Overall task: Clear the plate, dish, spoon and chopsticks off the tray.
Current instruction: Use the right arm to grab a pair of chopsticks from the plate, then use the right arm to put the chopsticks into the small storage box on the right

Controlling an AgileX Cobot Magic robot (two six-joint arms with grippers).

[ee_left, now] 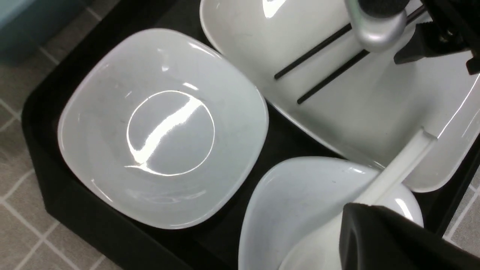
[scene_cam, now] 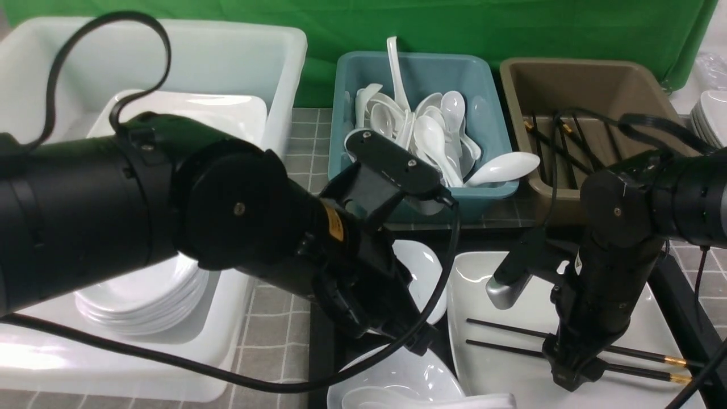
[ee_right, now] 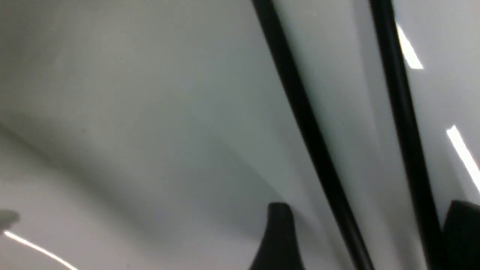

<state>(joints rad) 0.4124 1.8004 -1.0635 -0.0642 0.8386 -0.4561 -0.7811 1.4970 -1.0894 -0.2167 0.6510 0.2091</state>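
The black tray (scene_cam: 320,341) holds the large cream plate (scene_cam: 511,289), two small dishes and the spoon. The black chopsticks (scene_cam: 500,326) lie side by side on the plate. My right gripper (scene_cam: 573,372) is down on the plate, open, with both chopsticks (ee_right: 300,108) between its fingers (ee_right: 279,236). My left gripper (ee_left: 375,232) hovers over the near dish (ee_left: 300,202), which holds the white spoon (ee_left: 397,165). Its fingers are shut together. The far dish (ee_left: 165,127) is empty.
A white tub (scene_cam: 199,51) at the left holds stacked plates (scene_cam: 142,301). A teal bin (scene_cam: 431,71) behind the tray is full of spoons. A brown bin (scene_cam: 573,85) at the right holds chopsticks. More dishes (scene_cam: 710,113) are stacked at the far right.
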